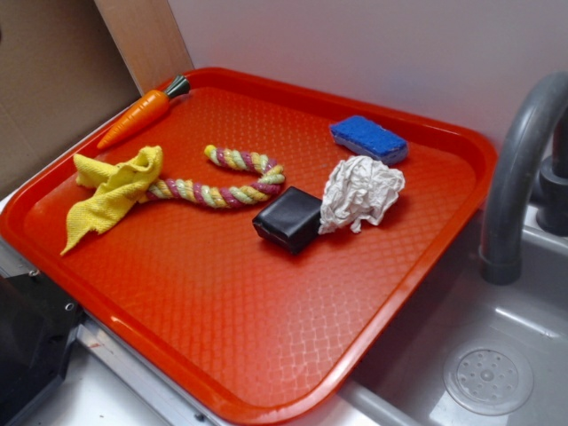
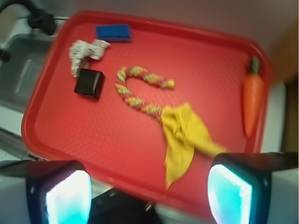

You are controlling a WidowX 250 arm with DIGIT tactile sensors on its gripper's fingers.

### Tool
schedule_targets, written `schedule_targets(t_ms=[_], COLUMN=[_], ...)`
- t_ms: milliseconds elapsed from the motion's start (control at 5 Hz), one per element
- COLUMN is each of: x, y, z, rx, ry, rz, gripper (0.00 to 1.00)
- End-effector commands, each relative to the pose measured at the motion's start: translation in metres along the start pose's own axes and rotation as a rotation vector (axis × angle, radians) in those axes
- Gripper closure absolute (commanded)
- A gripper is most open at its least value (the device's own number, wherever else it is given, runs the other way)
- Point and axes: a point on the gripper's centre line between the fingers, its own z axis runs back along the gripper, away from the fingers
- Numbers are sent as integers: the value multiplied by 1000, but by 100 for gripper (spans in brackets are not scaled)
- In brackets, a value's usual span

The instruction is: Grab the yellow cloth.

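The yellow cloth [image 1: 111, 189] lies crumpled at the left of the red tray [image 1: 266, 355], one end draped over the tip of the braided rope [image 1: 226, 182]. In the wrist view the yellow cloth [image 2: 184, 135] lies below the rope [image 2: 140, 88], hanging down toward my right finger. My gripper [image 2: 149, 196] is open, high above the tray's near edge, with nothing between its fingers. The gripper does not show in the exterior view.
On the tray also lie a toy carrot [image 1: 138, 115], a blue sponge [image 1: 368, 139], a white crumpled wad [image 1: 359, 191] and a black block [image 1: 288, 219]. A grey faucet [image 1: 519, 169] and sink [image 1: 488, 373] stand to the tray's right.
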Motion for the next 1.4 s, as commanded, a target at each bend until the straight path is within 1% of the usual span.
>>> schedule_targets(t_ms=[0,200,800,1000,1200], x=[6,-2,-2,-4,-9], y=[47,50,50,56,56], z=[-86,-131,-131,-174,-205], rx=[88,92,92,97,139], ry=[-19,6,6,108,201], rz=[-6,45,45,20,2], gripper=[0,0,0,0,100])
